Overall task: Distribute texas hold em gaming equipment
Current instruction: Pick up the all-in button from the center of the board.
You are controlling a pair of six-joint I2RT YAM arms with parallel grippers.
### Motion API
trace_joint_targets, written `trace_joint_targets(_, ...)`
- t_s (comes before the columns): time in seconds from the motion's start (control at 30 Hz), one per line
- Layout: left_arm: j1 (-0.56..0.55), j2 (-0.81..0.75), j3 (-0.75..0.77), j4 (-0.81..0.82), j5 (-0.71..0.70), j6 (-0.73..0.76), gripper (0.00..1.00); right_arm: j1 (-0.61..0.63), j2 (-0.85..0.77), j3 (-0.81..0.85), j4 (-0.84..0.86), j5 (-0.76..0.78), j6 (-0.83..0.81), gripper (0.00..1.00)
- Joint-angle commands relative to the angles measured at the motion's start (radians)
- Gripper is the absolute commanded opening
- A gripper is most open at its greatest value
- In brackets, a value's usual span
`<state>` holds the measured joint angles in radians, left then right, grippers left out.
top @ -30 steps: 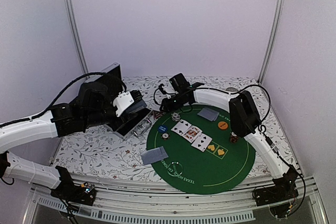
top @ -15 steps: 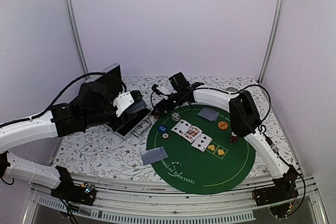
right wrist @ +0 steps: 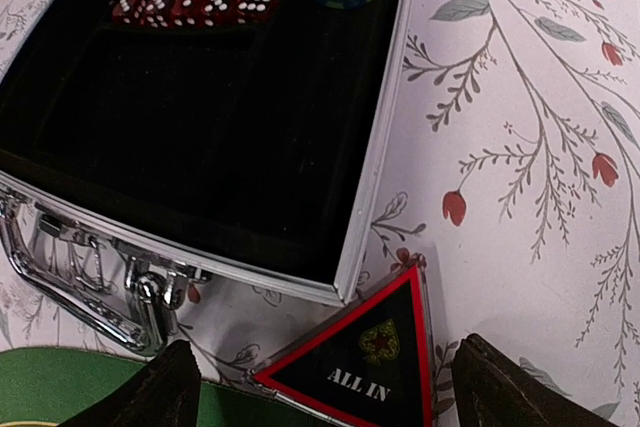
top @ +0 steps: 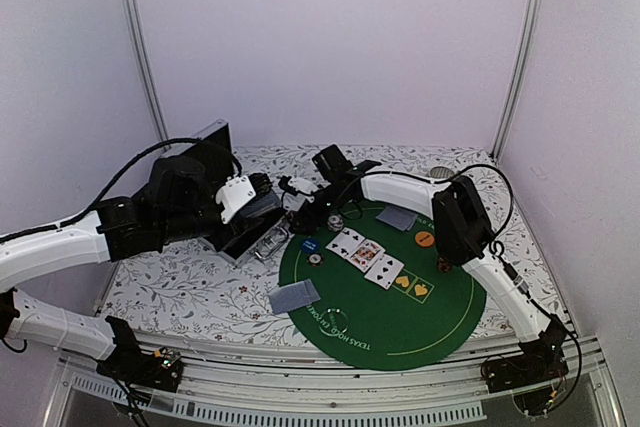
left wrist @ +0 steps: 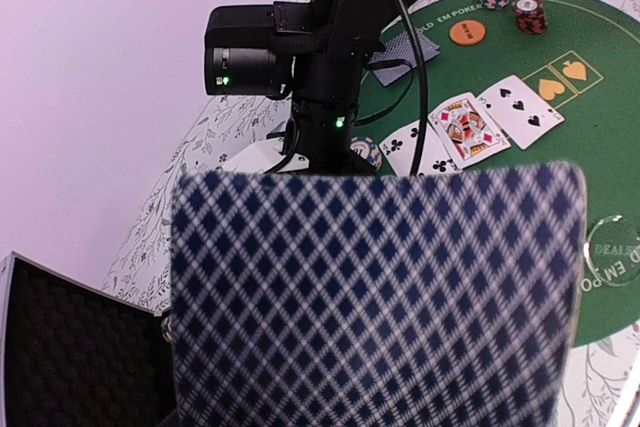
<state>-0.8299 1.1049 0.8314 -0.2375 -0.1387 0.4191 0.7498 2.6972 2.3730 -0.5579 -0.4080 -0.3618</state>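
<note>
right pincer [right wrist: 335, 397] wide, flanking 1 triangle [right wrist: 365, 347] | left pincer [top: 243, 199] holding blue-backed card [left wrist: 375, 292] | 3 face-up cards [left wrist: 465, 132]

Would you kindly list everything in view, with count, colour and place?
round felt mat: one, green, table's right.
face-up playing cards: three, white, mat centre.
face-down playing cards: two, grey-blue, mat's far and left edges.
striped chip stacks: three, mixed, on mat.
flat discs: three; orange, blue, white; on mat.
triangular ALL IN marker: one, black, beside case.
aluminium case: one, black-lined, left of mat.
left gripper: shut on blue-checked card.
right gripper: open, at marker.
</note>
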Motion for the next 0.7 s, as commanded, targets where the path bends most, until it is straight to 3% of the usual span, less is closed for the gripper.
trace_joint_targets(0.0, 0.014, -0.012, 0.017, 0.02, 0.017, 0.006, 0.42, 0.021, 0.037, 0.031, -0.061, 0.081, -0.08, 0.89)
trace_joint_targets(0.23, 0.015, -0.013, 0.018, 0.021, 0.016, 0.007, 0.42, 0.026, 0.049, 0.042, -0.042, 0.114, -0.082, 0.76)
trace_joint_targets(0.43, 0.015, -0.013, 0.017, 0.021, 0.017, 0.007, 0.42, 0.028, 0.064, 0.054, -0.003, 0.121, -0.056, 0.73)
trace_joint_targets(0.67, 0.015, -0.016, 0.015, 0.02, 0.017, 0.009, 0.42, 0.029, 0.084, 0.071, -0.037, 0.117, -0.056, 0.61)
